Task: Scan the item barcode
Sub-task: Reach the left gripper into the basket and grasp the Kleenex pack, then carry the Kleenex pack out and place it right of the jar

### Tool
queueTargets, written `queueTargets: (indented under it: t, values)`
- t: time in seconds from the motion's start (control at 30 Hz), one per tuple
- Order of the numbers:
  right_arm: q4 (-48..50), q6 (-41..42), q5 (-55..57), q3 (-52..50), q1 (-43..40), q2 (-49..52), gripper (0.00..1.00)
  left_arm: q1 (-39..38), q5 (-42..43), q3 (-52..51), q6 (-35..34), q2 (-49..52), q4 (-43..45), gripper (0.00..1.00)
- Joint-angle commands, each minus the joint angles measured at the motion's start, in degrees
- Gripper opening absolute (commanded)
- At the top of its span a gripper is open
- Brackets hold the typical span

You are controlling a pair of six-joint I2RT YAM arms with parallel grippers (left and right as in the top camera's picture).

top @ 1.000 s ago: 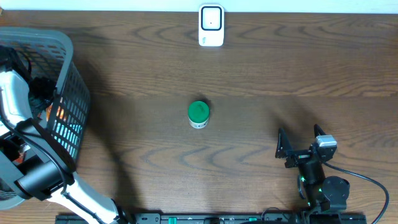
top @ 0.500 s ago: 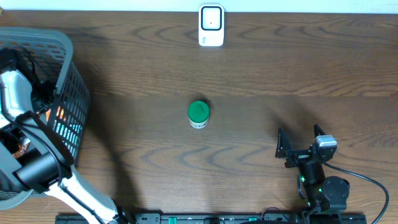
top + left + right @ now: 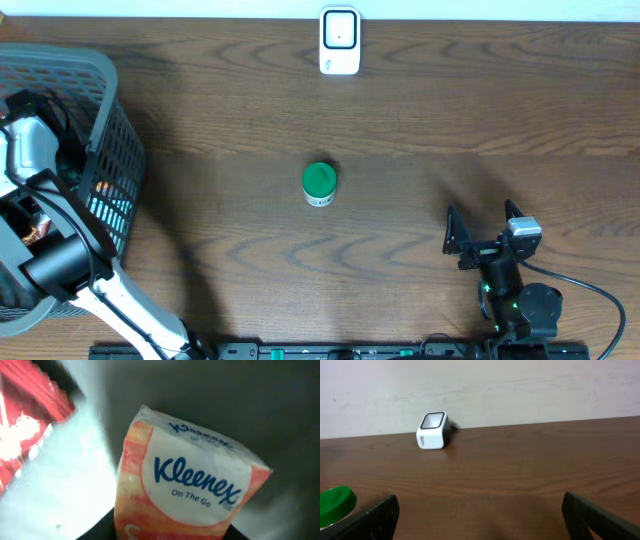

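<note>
Left gripper (image 3: 167,532) deep in grey plastic mesh basket (image 3: 110,130), flanking orange-and-white Kleenex tissue pack (image 3: 190,485); clamped or not, cannot tell. Right gripper (image 3: 479,502) parked, jaws wide apart. Pickup stage only, by the look; lift, carry to white box scanner (image 3: 339,42), barcode pass all left.

A red packet (image 3: 25,415) lies up-left of my left jaws. Ahead-left of my right jaws, a green-lidded jar (image 3: 335,505) stands on the wooden table (image 3: 520,475).
</note>
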Motion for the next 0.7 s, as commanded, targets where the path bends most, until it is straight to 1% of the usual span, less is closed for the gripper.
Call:
queueTargets:
  t: [0.0,0.17,0.27,0.3,0.37,0.43,0.5,0.53,0.6,0.67]
  values:
    - [-0.2,0.6,0.3,-0.1,0.2,-0.3,0.99,1.0,0.4,3.7,-1.2,-1.8,-3.7,0.37]
    - [-0.2,0.6,0.3,-0.1,0.2,-0.3,0.99,2.4,0.5,16.1,-5.7,-8.5,-11.6,0.37]
    - [-0.2,0.6,0.3,-0.1,0.2,-0.3,0.99,2.6,2.0,24.0,-9.1,-14.9,-15.5,0.37]
    - [-0.2,0.6,0.3,-0.1,0.2,-0.3,0.99,2.6,4.1,25.8,-9.8,-17.4,-16.2,0.37]
    - [-0.2,0.6,0.3,-0.1,0.2,-0.3,0.99,2.0,11.2,27.5,-10.4,-22.6,-16.6,0.37]
    - [-0.2,0.6,0.3,-0.1,0.2,-0.3,0.99,0.5,21.8,27.4,-10.4,-28.2,-16.2,0.37]
    - [-0.2,0.6,0.3,-0.1,0.2,-0.3,0.99,-3.0,28.6,27.4,-10.4,-31.9,-16.3,0.37]
    - [-0.2,0.6,0.3,-0.1,0.2,-0.3,0.99,-6.1,30.1,27.4,-10.4,-33.4,-16.4,0.38]
    - [-0.2,0.6,0.3,-0.1,0.2,-0.3,0.99,-14.4,29.8,27.4,-10.3,-35.1,-16.7,0.38]
    - [-0.2,0.6,0.3,-0.1,0.2,-0.3,0.99,-25.1,29.4,27.1,-10.1,-34.9,-16.4,0.38]
